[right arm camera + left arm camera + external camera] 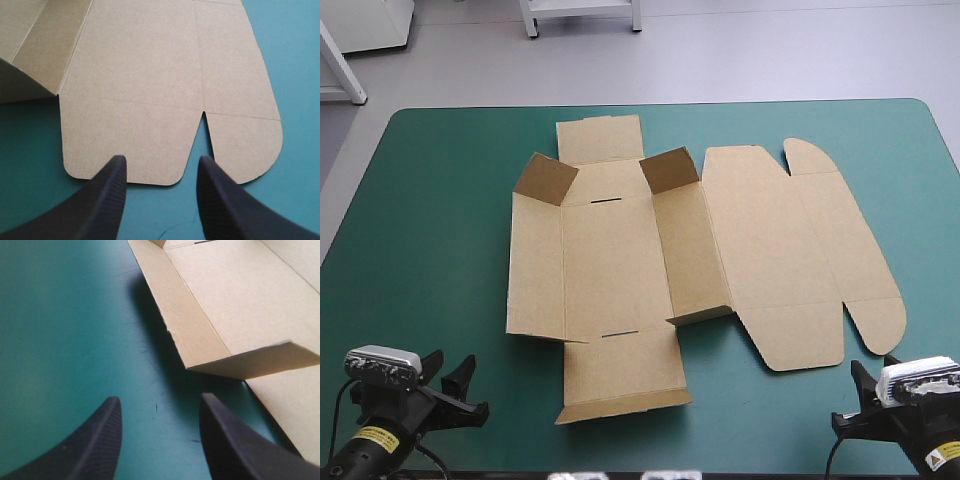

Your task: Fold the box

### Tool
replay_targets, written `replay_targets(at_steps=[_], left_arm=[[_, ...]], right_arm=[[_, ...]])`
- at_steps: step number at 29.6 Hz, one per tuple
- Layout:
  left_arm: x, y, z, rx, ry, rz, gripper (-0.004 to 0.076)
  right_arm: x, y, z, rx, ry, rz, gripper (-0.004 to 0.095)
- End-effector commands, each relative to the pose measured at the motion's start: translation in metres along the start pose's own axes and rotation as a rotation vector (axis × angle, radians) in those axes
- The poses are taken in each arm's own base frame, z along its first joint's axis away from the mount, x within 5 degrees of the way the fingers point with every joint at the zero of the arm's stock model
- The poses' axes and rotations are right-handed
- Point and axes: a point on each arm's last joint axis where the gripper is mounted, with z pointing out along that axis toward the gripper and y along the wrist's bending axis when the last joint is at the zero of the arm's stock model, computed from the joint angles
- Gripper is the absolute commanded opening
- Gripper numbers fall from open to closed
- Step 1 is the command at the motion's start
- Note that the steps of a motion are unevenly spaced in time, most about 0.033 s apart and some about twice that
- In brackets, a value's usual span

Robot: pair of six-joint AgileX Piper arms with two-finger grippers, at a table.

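Note:
The brown box point(660, 260) lies as a cut sheet on the teal-green cover, mostly flat. Two small flaps near its far end stand up, and the long walls beside the middle panel are slightly raised. The wide lid panel point(790, 250) with rounded tabs lies flat to the right. My left gripper point(455, 385) waits open at the near left corner, apart from the box; ahead of it I see the box's near left wall point(200, 330). My right gripper point(860, 395) stands open at the near right, just short of the lid's rounded near flap point(130, 140).
Bare teal-green cover point(430, 230) surrounds the box on the left, near and far sides. The table's near edge runs just under both grippers.

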Motion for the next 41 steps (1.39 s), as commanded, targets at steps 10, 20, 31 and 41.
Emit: replay_targets(at_steps=[10,20,31,41], left_arm=[[-0.012,-0.001,-0.003,0.003,-0.081,-0.01,0.0349],[-0.029,0.001,0.007,-0.005,0.005,-0.005,0.0477],[-0.106,0.002,0.054,0.001,0.182,-0.077,0.0477],[-0.118,0.026,0.122,-0.02,0.378,-0.203,0.0477]], right_arm=[[-0.013,-0.002,-0.002,0.019,-0.075,-0.003,0.0414],[-0.026,-0.004,0.002,0.016,-0.051,0.0,0.042],[-0.068,-0.012,0.031,0.012,0.043,0.012,0.0531],[-0.076,-0.014,0.052,-0.001,0.047,0.049,0.0531]])
